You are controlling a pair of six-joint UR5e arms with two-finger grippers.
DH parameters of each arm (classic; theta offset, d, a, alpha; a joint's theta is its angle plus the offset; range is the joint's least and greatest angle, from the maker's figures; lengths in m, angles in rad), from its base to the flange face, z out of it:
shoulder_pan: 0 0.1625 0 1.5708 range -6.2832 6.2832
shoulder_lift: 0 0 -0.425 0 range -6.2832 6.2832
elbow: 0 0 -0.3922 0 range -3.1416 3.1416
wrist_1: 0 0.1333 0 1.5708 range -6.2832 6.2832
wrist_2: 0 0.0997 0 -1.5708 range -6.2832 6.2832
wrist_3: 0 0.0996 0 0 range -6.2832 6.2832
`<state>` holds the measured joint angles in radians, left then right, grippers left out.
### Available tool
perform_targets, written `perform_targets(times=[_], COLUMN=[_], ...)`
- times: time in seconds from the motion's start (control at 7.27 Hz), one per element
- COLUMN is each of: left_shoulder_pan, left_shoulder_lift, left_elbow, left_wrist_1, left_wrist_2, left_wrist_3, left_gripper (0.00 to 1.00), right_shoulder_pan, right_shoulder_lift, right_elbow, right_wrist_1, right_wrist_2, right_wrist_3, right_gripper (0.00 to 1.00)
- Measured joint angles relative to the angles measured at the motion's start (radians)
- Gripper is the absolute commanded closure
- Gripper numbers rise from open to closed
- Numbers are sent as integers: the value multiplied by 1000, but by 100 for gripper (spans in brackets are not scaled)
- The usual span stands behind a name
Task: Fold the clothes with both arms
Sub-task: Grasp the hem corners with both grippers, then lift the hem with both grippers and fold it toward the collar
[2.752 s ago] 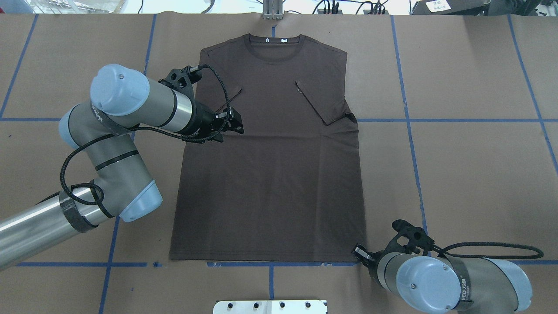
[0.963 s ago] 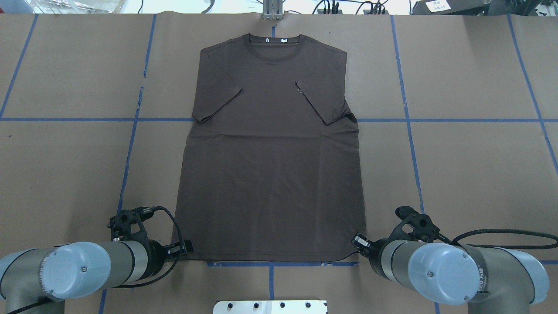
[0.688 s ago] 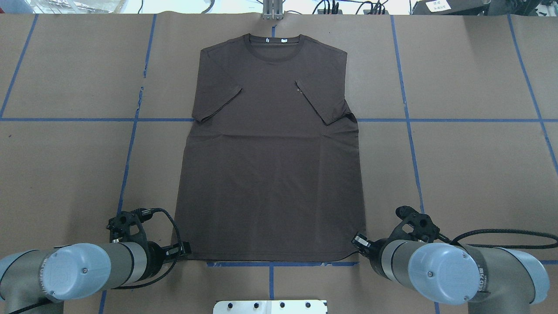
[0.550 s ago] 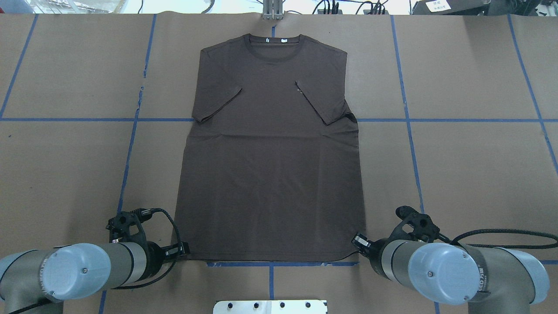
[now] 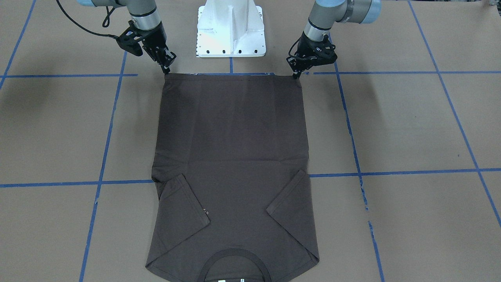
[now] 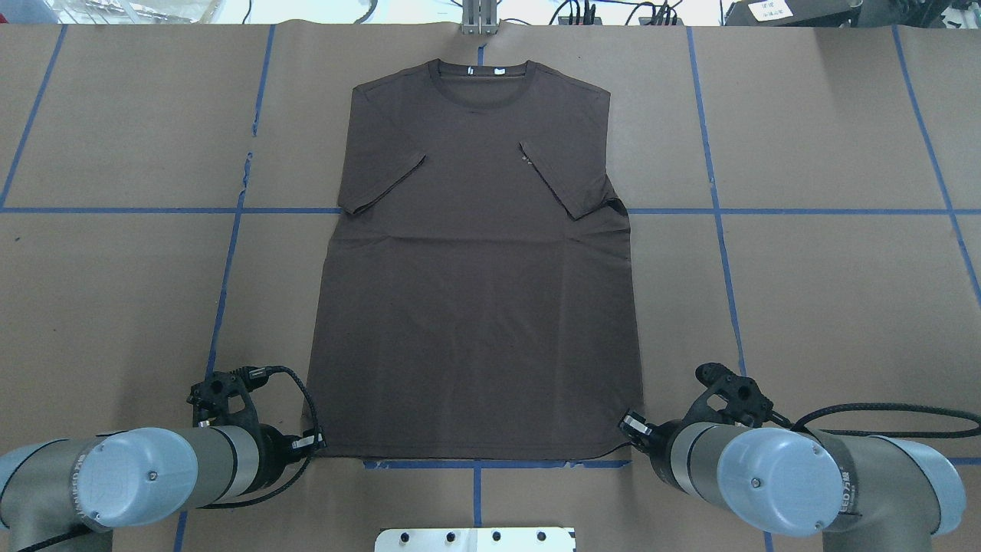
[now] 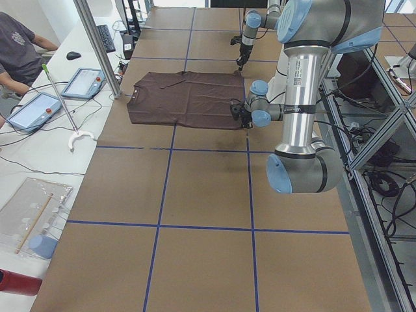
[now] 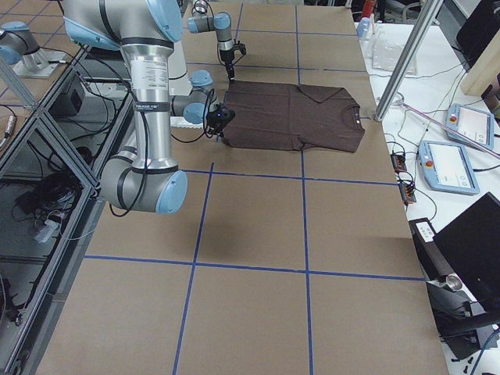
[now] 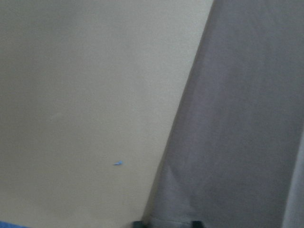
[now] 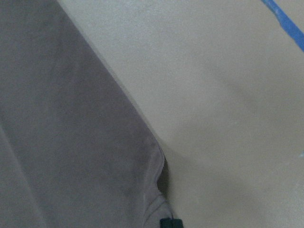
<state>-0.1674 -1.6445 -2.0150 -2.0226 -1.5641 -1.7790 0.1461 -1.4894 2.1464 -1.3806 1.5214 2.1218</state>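
The dark brown T-shirt (image 6: 475, 291) lies flat on the paper-covered table, collar away from me, both sleeves folded in over the chest; it also shows in the front view (image 5: 231, 137). My left gripper (image 6: 314, 443) is low at the near left hem corner; in the left wrist view its dark fingertips (image 9: 137, 223) stand apart with the shirt's corner (image 9: 171, 216) between them, and it is nearly shut, closing on the corner. My right gripper (image 6: 630, 429) is at the near right hem corner; in the right wrist view the fingertips (image 10: 170, 222) are together and the hem (image 10: 156, 185) puckers there.
The white pedestal base (image 5: 231, 27) stands just behind the hem between my arms. Blue tape lines (image 6: 720, 211) grid the brown paper. A metal post (image 6: 479, 19) stands beyond the collar. An operator (image 7: 19, 45) and tablets (image 7: 81, 83) are at the far side.
My left arm has swung from the shirt's left sleeve down to the near left hem corner, then edged slightly back along the hem. My right gripper has stayed at the right corner.
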Motion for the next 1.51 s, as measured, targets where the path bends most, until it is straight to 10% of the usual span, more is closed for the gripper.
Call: perform_targets(times=[0.83,1.51], left_shoulder_pan=[65,-344], left_shoulder_lift=[-49,-312], left_elbow=[-213,93], left_wrist_1=[228,211], left_wrist_2=[-7,-24], left_wrist_3=[-109,249], left_gripper=[100,100], right_shoulder_pan=[-53,383], right_shoulder_lift=[-143,238], right_elbow=[166,-203], right_wrist_1=[-2,-63], right_wrist_2=[-5,164], right_wrist_3=[-15,-433], right_gripper=[100,100])
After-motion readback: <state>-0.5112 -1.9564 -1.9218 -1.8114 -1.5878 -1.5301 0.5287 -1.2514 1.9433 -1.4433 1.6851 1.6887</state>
